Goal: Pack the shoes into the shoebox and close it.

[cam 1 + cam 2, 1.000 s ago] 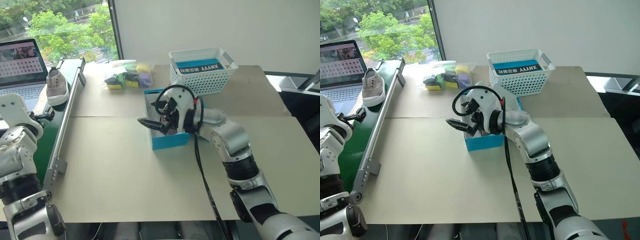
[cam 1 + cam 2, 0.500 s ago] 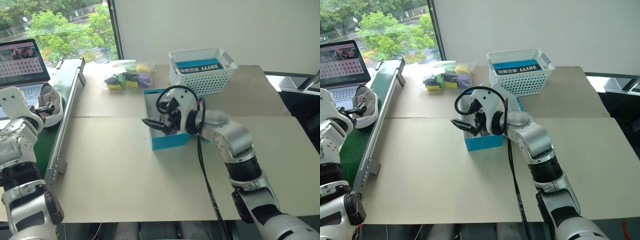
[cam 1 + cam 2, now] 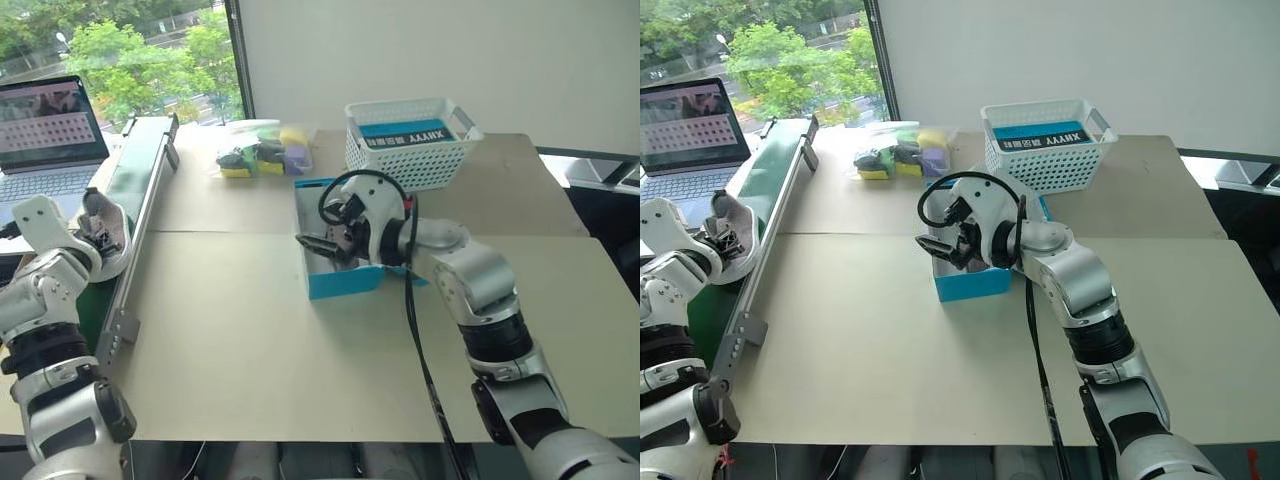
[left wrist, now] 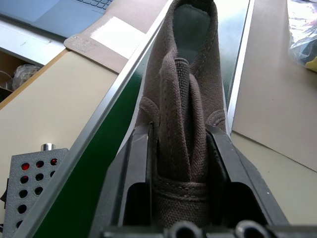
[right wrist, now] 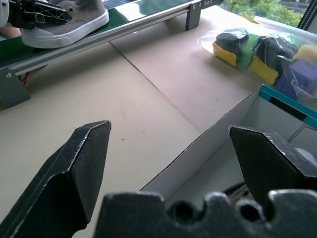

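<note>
Left gripper (image 4: 179, 148) grips a shoe (image 4: 185, 94) on the conveyor (image 3: 140, 185). Right gripper (image 5: 168, 148), fingers spread, hovers over the open shoebox (image 3: 340, 280). Remaining: pack, close.

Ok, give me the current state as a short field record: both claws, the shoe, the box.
left claw: shut on the shoe
shoe: on the green conveyor belt, gripped at the tongue
right claw: open, over the shoebox's left wall
shoebox: open, white inside
white basket: behind the shoebox, apart from it
</note>
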### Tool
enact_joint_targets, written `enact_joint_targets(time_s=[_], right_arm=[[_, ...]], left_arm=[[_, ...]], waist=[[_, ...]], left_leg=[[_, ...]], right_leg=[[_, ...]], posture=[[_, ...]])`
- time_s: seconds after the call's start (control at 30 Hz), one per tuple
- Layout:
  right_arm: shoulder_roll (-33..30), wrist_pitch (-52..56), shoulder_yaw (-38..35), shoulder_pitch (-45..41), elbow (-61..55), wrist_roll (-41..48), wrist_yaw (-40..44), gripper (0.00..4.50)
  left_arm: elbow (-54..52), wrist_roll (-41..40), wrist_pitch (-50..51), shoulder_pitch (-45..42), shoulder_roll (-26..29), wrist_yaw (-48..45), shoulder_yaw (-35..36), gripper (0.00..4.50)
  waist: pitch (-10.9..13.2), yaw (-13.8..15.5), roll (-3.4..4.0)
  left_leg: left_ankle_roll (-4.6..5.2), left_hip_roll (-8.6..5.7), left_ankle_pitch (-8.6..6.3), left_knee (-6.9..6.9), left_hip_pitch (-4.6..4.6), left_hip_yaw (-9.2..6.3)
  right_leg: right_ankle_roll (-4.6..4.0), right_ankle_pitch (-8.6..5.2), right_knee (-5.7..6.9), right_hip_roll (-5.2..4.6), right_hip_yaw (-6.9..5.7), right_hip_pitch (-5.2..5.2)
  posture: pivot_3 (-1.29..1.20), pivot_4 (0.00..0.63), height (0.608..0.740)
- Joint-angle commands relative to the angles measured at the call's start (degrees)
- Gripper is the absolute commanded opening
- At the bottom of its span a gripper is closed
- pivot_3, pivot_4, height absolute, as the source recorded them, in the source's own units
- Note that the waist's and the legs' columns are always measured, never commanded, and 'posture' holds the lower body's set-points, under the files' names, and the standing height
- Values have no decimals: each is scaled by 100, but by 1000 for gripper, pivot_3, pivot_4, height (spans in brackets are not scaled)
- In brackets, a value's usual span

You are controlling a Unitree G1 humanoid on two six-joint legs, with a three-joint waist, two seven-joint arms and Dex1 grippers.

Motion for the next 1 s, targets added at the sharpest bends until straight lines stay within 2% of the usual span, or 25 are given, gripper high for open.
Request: enact_joint_targets(time_s=[0.03, 0.2, 0.33, 0.37, 0.4, 0.47, 0.6, 0.67, 0.87, 1.0], right_arm=[[-86, 30, -175, -73, -297, 3, -35, 4500], [-26, 115, -361, -135, -246, 158, -80, 4500], [345, 283, -882, -314, -98, 520, -268, 4500], [592, 409, -1225, -416, -20, 789, -444, 4500], [1057, 631, -2013, -700, 253, 1374, -974, 4500], [1618, 981, -3029, -1079, 607, 2079, -1711, 4500], [1933, 1478, -4095, -1372, 1112, 2814, -2694, 4500], [2010, 1475, -4664, -1486, 1434, 3284, -3184, 4500], [1860, 1584, -4849, -1475, 1584, 3667, -3639, 4500], [1843, 1528, -4782, -1382, 1540, 3818, -3853, 4500]], left_arm=[[-132, -141, -49, -208, -1, 77, 51, 93], [-1227, -437, -113, -362, -292, -188, -292, 93], [-2173, -851, 200, -548, -773, -221, -650, 93], [-2382, -1025, 310, -601, -940, -199, -687, 93], [-2692, -1463, 576, -702, -1286, -151, -677, 93], [-3091, -1923, 926, -788, -1666, -96, -718, 93], [-3508, -2402, 1416, -849, -2141, 109, -1019, 93], [-3637, -2584, 1597, -870, -2440, 26, -1425, 93], [-3543, -2790, 1719, -1084, -2797, -5, -1773, 93], [-3595, -2807, 1822, -909, -2961, -67, -2147, 93]], waist=[[0, 0, 0], [-1, 17, -2], [-1, 17, -4], [-1, 14, -4], [-1, 12, -4], [-1, 0, -4], [-2, -72, -4], [-2, -69, -4], [-1, -124, -1], [-3, -151, 2]], left_leg=[[0, 1, 0, 0, 0, 0], [-2, 1, 1, 0, -10, -5], [-3, 1, 2, -1, -14, -6], [-3, 1, 2, -1, -14, -6], [-3, 1, 2, -1, -14, -6], [-5, 2, 3, 0, -13, -7], [-6, 3, 3, -4, -8, -9], [-6, 3, 3, -5, -7, -9], [-5, 2, 4, -9, -12, 3], [-2, 1, 6, -11, -8, 8]], right_leg=[[0, 0, 0, 0, 0, 0], [0, 0, 1, 0, -5, -1], [0, 1, 6, 0, -6, -1], [-1, 1, 6, 0, -6, 0], [0, 1, 10, -1, -5, 0], [-2, 1, 14, -1, -4, 1], [-3, 2, 15, -1, -6, 4], [-3, 2, 12, -1, -6, 7], [-3, 2, 5, 1, 3, 1], [-3, 2, 5, 2, 8, 2]], posture=[[0, 150, 740], [0, 150, 740], [0, 150, 740], [0, 150, 740], [0, 150, 740], [0, 150, 740], [0, 150, 740], [0, 150, 740], [0, 150, 740], [0, 150, 740]])
